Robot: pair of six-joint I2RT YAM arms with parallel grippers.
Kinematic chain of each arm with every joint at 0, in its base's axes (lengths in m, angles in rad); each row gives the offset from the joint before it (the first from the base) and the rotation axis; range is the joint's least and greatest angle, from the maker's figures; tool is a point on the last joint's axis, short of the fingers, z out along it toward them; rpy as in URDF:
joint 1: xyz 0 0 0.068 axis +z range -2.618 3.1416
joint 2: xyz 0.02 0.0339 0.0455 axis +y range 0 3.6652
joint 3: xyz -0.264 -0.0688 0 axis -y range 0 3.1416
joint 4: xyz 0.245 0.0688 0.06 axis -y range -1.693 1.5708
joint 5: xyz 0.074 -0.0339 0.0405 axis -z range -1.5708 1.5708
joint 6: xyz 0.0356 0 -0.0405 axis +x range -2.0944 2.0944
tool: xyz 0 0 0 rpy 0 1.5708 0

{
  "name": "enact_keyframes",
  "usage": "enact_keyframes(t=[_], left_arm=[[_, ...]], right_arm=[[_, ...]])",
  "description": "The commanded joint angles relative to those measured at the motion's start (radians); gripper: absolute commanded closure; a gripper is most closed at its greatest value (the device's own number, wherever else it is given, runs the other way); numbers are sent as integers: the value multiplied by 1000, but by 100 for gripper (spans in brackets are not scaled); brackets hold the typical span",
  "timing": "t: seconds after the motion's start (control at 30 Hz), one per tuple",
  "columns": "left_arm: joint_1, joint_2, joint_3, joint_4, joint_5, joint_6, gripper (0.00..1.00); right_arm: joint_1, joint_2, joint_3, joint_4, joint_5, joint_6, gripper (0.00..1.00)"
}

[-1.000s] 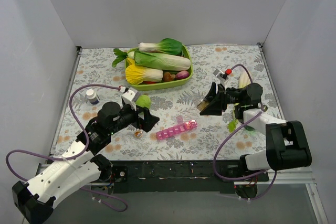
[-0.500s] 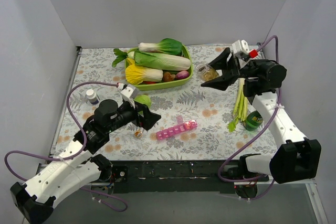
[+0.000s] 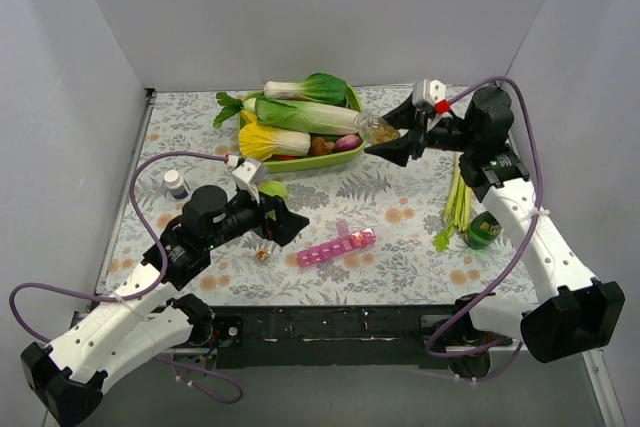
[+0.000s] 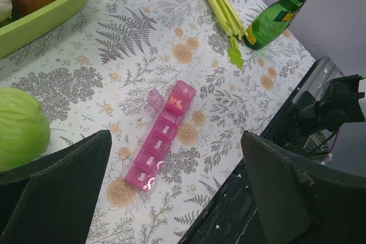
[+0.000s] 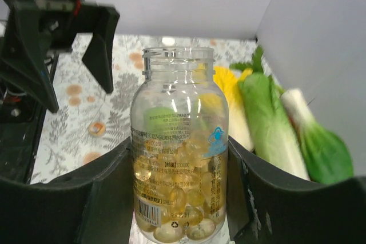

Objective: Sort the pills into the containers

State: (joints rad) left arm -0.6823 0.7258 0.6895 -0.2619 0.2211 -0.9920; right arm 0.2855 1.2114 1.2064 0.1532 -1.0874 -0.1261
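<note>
1. Over the last second the right fingers have gone from well above the surface at centre right to higher still at the upper right of the top view. They then slid left and now hang just off the right end of the green tray.
2. They are pinching a clear, uncapped bottle, one finger on each side of it. It is about half full of amber pills, settled toward its base. From above, its neck points left, toward the tray.
3. The left fingers have barely shifted. They are spread wide with nothing between them, hovering at lower left of centre, just left of the pink strip.
4. The strip has not moved. It lies on the surface at lower centre with one lid near its far end flipped up and a few orange pills in that compartment. The other lids look closed.
5. We judge this as a step away from sorting. The bottle is now well apart from the strip and must come back over an open compartment, and more lids need opening.
6. With the neck open, a tilt here could spill pills among the vegetables.
</note>
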Motion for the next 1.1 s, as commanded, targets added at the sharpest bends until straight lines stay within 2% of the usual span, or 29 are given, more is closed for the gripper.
enact_keyframes(t=[0.0,0.2,0.43,0.7,1.07], left_arm=[[4,-26,12,0,3,9,2],[4,-51,-19,7,-11,23,2],[4,-68,-67,9,-35,47,2],[4,-84,-113,44,-46,93,2],[4,-140,-199,184,-77,134,2]], right_arm=[[21,-65,-132,-149,83,-216,99],[34,-114,-351,-187,101,-381,99],[46,-128,-517,-256,87,-604,99],[162,-99,-610,-251,201,-734,99],[196,-43,-628,-308,351,-825,99]])
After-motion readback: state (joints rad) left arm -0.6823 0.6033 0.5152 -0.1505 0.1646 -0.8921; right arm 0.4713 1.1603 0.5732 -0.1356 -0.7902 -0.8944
